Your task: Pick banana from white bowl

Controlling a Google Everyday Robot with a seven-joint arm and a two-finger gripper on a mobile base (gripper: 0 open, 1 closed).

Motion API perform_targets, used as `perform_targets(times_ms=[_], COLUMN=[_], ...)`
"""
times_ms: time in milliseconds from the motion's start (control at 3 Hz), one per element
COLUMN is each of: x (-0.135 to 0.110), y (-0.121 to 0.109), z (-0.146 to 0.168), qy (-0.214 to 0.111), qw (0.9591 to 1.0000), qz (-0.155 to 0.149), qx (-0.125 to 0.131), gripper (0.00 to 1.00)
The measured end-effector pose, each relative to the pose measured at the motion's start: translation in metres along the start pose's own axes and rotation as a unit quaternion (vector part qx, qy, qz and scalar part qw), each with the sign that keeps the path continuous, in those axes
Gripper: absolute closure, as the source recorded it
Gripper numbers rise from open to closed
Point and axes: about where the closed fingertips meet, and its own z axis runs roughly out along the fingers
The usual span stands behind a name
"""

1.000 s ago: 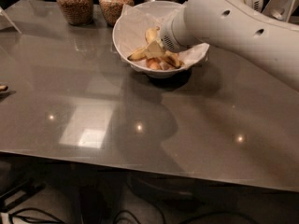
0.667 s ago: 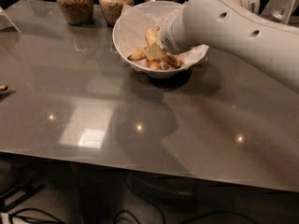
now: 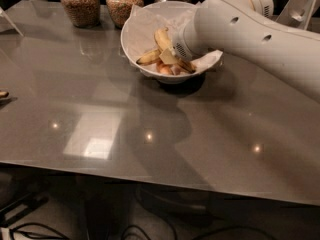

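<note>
One tool (image 3: 173,59) barely moved | inside white bowl (image 3: 134,30) | beside banana (image 3: 161,38)

I see the white bowl (image 3: 134,34) toward the far side of the table (image 3: 100,114), with one jar (image 3: 80,4) and a second jar (image 3: 125,1) behind it to the left. The banana (image 3: 161,38) lies in the bowl — my gripper (image 3: 172,59) reaches in from the right, just beside it.

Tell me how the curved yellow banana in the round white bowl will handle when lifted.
The curved yellow banana, thick and short, probably lifts stiffly. Propped on loose paper in the round white bowl beside the gripper, it may slide.
</note>
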Motion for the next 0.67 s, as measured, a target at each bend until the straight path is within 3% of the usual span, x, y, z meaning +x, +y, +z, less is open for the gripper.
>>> perform_targets(times_ms=[333,667], x=[-0.005,-0.02], y=[0.003,0.007], z=[-0.004,-0.023], qy=[-0.004,-0.023], qw=[1.0,0.9994], qz=[-0.005,-0.023], qx=[-0.005,-0.009], gripper=[0.92,1.0])
